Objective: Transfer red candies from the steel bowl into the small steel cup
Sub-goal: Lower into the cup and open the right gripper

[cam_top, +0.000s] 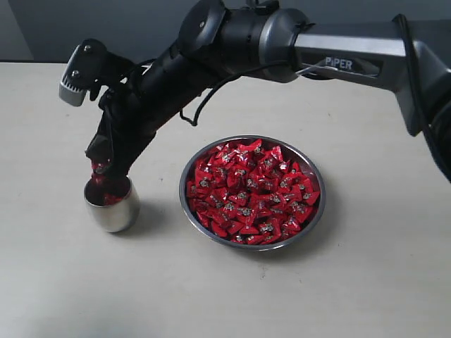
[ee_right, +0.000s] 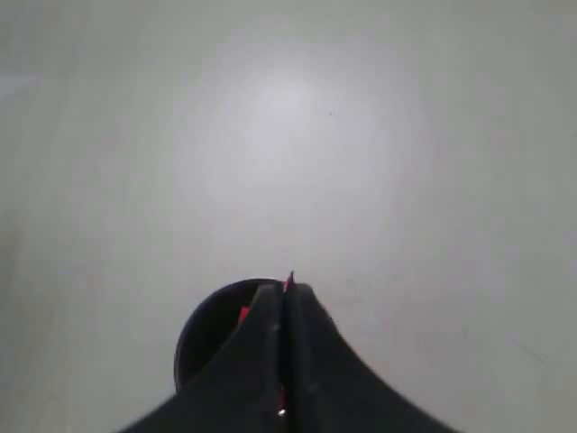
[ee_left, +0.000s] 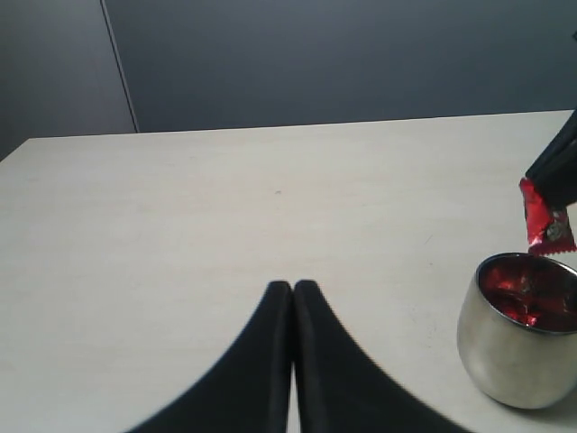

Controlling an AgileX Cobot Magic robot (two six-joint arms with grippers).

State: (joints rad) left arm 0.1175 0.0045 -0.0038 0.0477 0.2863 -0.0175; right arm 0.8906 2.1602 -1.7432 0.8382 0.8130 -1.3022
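- Candy (ee_left: 546, 219) pinched by its wrapper in right gripper (cam_top: 101, 167), jaws tight on it, hanging just over the cup (cam_top: 111, 204) mouth, likely for a straight drop.
- Cup upright beside bowl (cam_top: 254, 248), a few reds inside.
- Bowl full of candies (cam_top: 250, 190); most left to move.
- Left gripper (ee_left: 293, 287) jaws pressed together, empty, parked clear of cup.

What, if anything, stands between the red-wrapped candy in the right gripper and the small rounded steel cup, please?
Nothing visible does. The right gripper pinches the red-wrapped candy just above the open mouth of the small rounded steel cup. Only air separates them, and the red candies already inside lie below the rim.
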